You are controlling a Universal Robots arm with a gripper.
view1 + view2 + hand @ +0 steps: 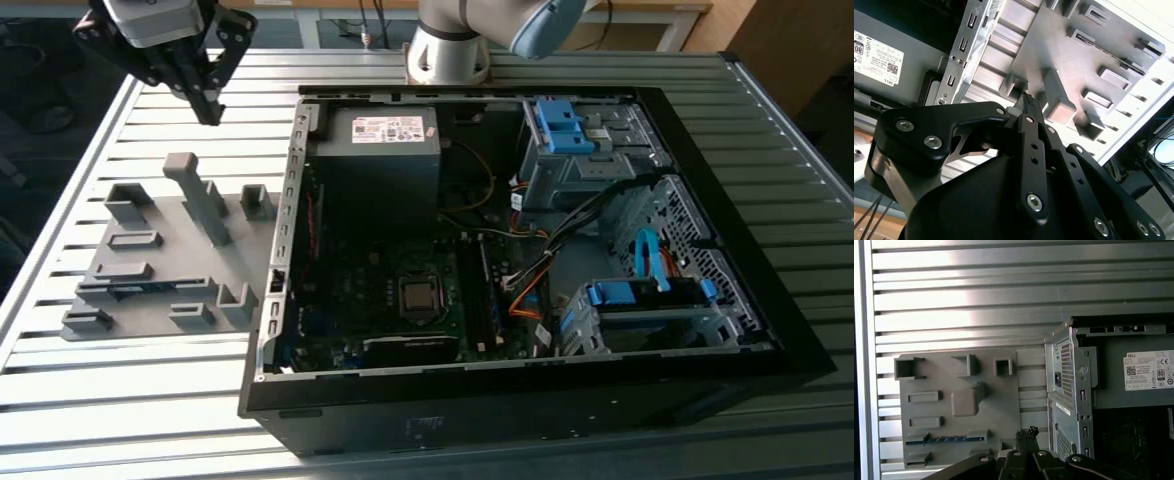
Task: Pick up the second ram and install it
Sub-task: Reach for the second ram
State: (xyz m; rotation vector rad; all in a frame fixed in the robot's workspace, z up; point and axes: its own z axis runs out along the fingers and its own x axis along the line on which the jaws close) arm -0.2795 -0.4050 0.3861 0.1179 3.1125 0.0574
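i am watching the gripper (210, 112) hovering above the slatted table (134, 400), beside the open computer case (400, 425), with its fingers pressed together and gripping nothing. the second ram (134, 290) is lying on edge in a slot of the grey holder tray (180, 255), at the tray's end away from the gripper and well apart from it. i am judging that a slightly misaligned descent could knock the tall grey post (200, 200) or the blocks around the slot, or pinch the thin stick off-centre and tilt it.
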